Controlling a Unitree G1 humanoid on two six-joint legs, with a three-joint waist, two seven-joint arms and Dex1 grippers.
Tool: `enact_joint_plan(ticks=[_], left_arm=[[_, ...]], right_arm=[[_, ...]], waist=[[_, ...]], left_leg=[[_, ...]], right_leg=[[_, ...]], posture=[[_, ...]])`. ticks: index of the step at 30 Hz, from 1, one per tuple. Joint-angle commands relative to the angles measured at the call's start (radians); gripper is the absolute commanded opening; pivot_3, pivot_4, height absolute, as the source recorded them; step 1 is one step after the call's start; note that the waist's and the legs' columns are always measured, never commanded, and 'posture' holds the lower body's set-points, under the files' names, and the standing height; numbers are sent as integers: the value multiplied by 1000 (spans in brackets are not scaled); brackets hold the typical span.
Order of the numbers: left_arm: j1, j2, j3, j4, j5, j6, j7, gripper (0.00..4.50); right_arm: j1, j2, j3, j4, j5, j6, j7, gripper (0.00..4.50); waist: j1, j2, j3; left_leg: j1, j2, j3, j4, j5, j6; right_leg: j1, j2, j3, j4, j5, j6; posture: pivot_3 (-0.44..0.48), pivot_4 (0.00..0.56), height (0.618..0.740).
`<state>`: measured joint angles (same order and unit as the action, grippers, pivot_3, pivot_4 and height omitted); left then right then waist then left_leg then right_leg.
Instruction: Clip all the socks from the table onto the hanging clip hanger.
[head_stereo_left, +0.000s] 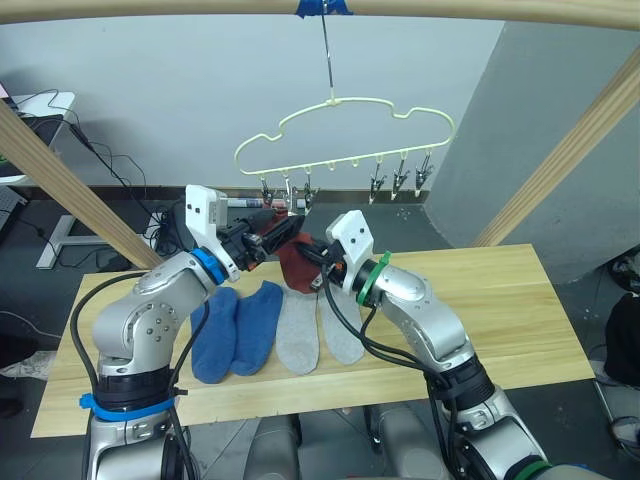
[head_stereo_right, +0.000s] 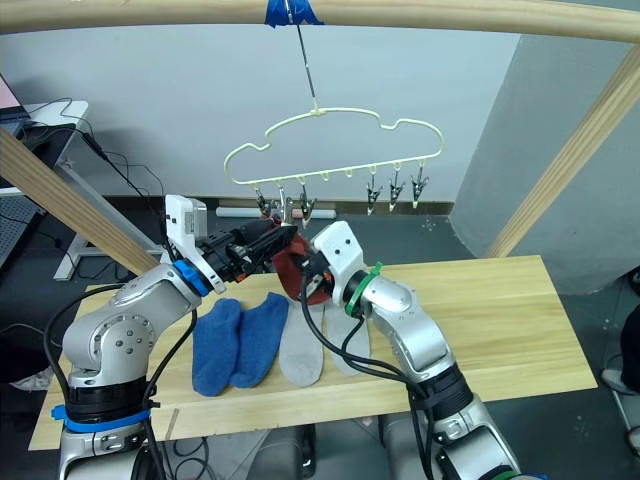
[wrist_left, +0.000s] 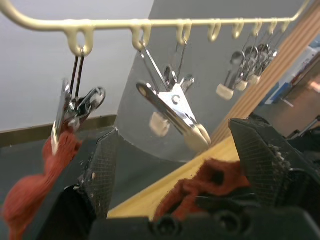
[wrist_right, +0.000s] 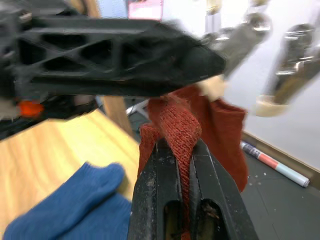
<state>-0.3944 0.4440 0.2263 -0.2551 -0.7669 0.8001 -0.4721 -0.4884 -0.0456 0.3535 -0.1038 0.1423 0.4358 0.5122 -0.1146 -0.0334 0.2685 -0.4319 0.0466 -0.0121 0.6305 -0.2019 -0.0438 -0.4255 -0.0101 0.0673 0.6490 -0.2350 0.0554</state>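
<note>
The pale-yellow clip hanger (head_stereo_left: 345, 125) hangs by its hook above the table (head_stereo_left: 500, 310). One brick-red sock (wrist_left: 35, 185) dangles from the hanger's end clip (wrist_left: 75, 107). My right gripper (wrist_right: 181, 145) is shut on a second red sock (wrist_right: 220, 125), held up just under the clips. My left gripper (wrist_left: 175, 132) is open, its fingers (wrist_left: 102, 170) on either side of the second red sock, close against the right gripper. Two blue socks (head_stereo_left: 238, 330) and two light grey socks (head_stereo_left: 315, 335) lie side by side on the table below the arms.
A thick wooden pole (head_stereo_left: 480, 10) carries the hanger, with slanted wooden struts at the left (head_stereo_left: 70, 190) and right (head_stereo_left: 570, 150). Several free clips (head_stereo_left: 400, 180) hang along the hanger's right part. The table's right half is bare wood.
</note>
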Motion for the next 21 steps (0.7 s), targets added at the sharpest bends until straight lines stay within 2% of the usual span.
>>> enact_joint_plan(ticks=[1, 7, 10, 14, 17, 21], left_arm=[[1, 9, -5, -44, 2, -21, -15, 3896], [2, 2, -13, -47, 13, -36, -8, 3896], [17, 13, -27, -60, 58, -82, -14, 3896], [66, 49, -69, -73, 169, -203, -59, 3896], [107, 65, -101, -78, 227, -282, -95, 3896], [135, 47, -127, -86, 253, -330, -104, 3896]], right_arm=[[-1, -19, 13, -77, 17, 35, 32, 0], [1, -66, 22, -125, 18, 95, 63, 0], [9, -186, -5, -247, 71, 220, 146, 0], [37, -389, -116, -366, 175, 390, 235, 0], [41, -485, -192, -360, 222, 489, 249, 0], [61, -549, -171, -268, 196, 518, 235, 0]], waist=[[0, 0, 0], [0, 0, 0], [2, 0, 0], [5, 0, 0], [6, 0, 0], [5, 0, 0]], left_leg=[[0, 0, 0, 0, 0, 0], [0, 0, 0, 0, 0, 0], [0, 0, 0, 0, 0, 0], [0, -1, 1, 0, 0, 0], [0, -1, 1, 0, 0, 0], [0, -1, 2, 0, 0, 0]], right_leg=[[0, 0, 0, 0, 0, 0], [0, 0, 0, 0, 0, 0], [0, 0, 0, 0, 0, 0], [0, -2, 0, -1, 0, 0], [0, -2, 0, -1, -1, -1], [0, -1, 1, -1, -3, 2]], posture=[[-175, 257, 740], [-179, 253, 740], [-177, 258, 740], [-170, 264, 740], [-170, 268, 740], [-172, 268, 740]])
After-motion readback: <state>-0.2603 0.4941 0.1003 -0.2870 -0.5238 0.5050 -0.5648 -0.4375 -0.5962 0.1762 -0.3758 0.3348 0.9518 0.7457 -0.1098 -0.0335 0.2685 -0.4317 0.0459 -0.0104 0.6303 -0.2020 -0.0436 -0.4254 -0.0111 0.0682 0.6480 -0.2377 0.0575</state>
